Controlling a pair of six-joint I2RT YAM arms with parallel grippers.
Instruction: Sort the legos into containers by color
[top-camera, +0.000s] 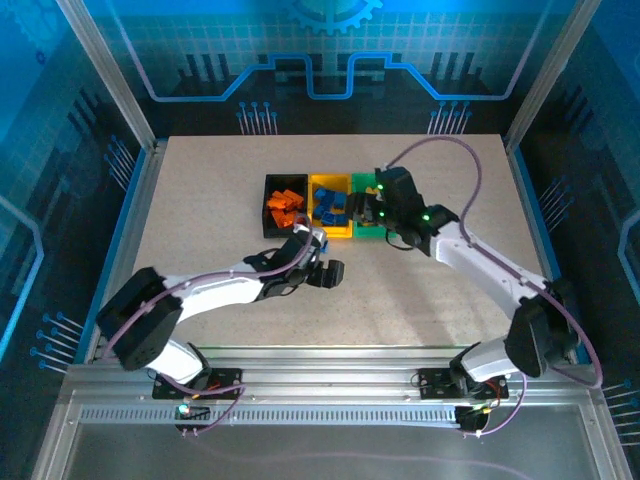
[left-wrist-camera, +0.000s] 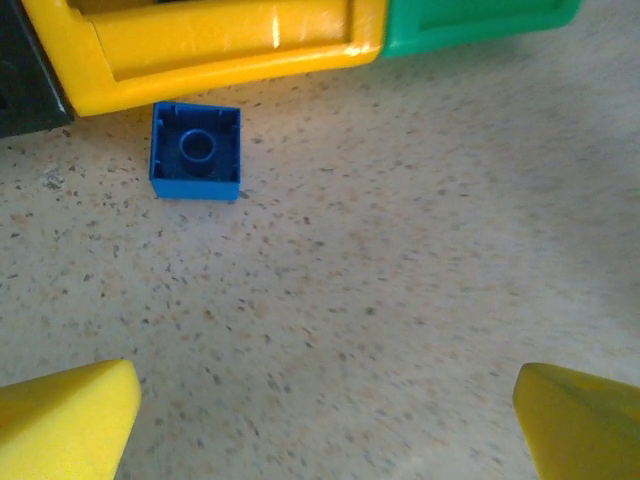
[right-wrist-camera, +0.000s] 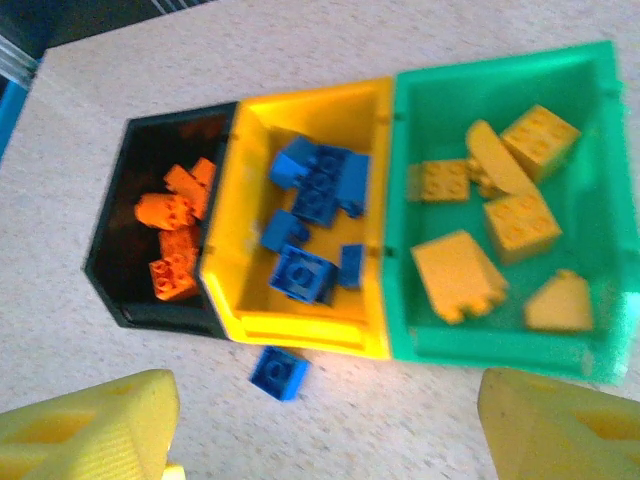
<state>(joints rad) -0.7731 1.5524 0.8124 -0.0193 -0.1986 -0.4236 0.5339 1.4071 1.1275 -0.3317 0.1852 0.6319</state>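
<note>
One blue lego lies upside down on the table, just in front of the yellow bin; it is the blue lego in the right wrist view too. My left gripper is open and empty, low over the table, with that lego ahead and to its left. My right gripper is open and empty above the bins' near side. Orange legos lie in the black bin, blue legos in the yellow bin, yellow legos in the green bin.
The three bins stand side by side at the table's middle: black bin, yellow bin, green bin. Left gripper sits just in front of them, right gripper over the green one. Blue walls surround the table.
</note>
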